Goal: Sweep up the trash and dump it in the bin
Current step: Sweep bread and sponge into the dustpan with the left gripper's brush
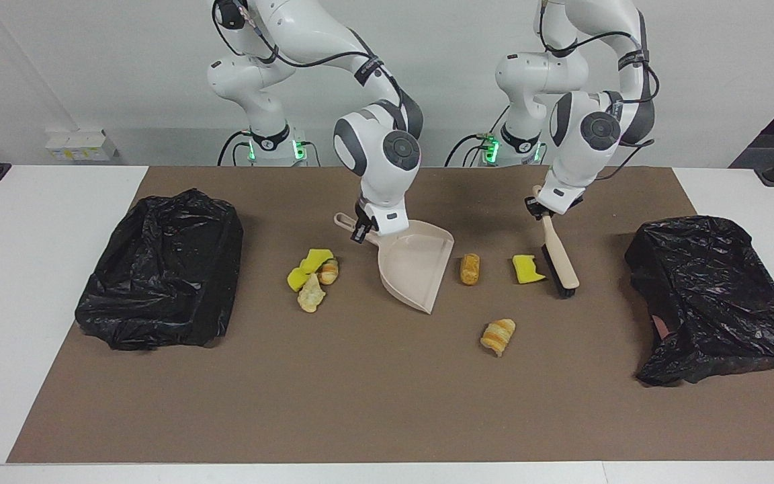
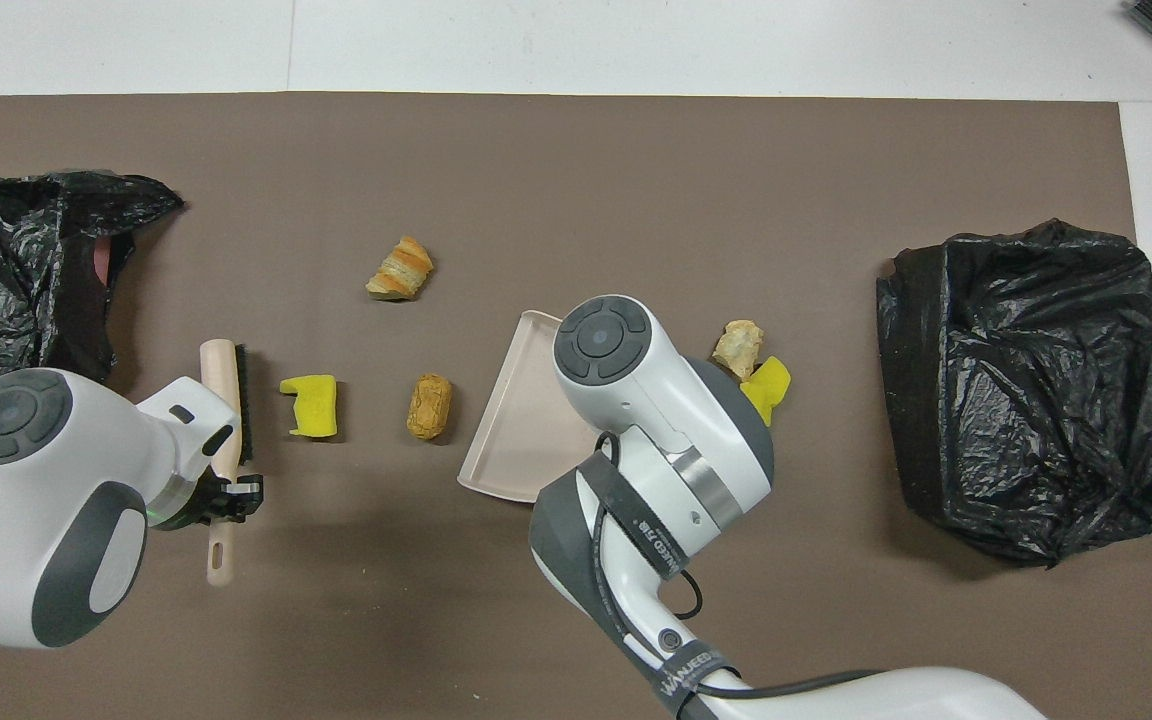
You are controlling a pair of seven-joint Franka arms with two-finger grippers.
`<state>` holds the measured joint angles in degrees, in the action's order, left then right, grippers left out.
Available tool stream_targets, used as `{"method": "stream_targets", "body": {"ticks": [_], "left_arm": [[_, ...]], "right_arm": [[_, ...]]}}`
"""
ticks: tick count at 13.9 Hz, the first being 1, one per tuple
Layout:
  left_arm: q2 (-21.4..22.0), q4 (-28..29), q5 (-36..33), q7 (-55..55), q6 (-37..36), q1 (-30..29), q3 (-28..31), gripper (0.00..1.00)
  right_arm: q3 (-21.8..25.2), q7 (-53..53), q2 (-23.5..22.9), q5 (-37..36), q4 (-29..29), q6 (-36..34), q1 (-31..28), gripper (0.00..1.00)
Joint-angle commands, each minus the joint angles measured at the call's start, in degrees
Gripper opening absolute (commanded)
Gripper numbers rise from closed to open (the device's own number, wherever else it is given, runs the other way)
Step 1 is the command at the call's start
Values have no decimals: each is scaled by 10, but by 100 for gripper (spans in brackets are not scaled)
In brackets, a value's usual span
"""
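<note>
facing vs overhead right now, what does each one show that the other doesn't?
Facing only: both arm bases, the right gripper shut on the dustpan handle, and a pastry tucked against the yellow sponge.
Both: pink inside one black bag, left gripper shut on the brush, loose sponge piece, brown roll, striped croissant.

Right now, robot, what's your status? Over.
Left gripper shut on brush, beside yellow sponge. Right gripper shut on dustpan, still empty. Trash all on mat; nothing in the way.
</note>
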<state>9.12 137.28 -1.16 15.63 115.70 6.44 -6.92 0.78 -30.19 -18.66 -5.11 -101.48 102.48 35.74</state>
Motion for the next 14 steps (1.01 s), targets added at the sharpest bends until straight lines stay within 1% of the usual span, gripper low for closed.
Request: {"method": "stream_targets", "body": {"ticks": [1,3,5,7,8,10,12,13,14], "left_arm": [[-15,8,1,11,28,42,-22,0],[-18,4,30,5,62,45,-67,0],[-22,-1,76,-1,80,45,-124,0],[-22,-16,83,-1,74,45,-178,0],[-24,-27,92,-1,66,45,-193,0],[-35,-68,132,-2,37,45,-192,0],[-54,-122,135,-5,-21,31,-187,0],[-70,-142,129,-7,-32,21,-187,0],[-77,-148,128,-10,-30,11,-180,0]], "right_arm": [[-4,15,20,-2,-32,16,3,0],[-4,18,20,-2,-33,17,3,0],[-4,18,21,-2,-33,17,3,0],[-4,18,21,-2,-34,17,2,0],[-4,19,21,-2,-35,17,2,0],[-4,19,22,-2,-37,17,2,0],[-4,19,22,-2,-37,17,2,0],[-4,19,22,-2,-37,17,2,0],[-4,19,22,-2,-37,17,2,0]]}}
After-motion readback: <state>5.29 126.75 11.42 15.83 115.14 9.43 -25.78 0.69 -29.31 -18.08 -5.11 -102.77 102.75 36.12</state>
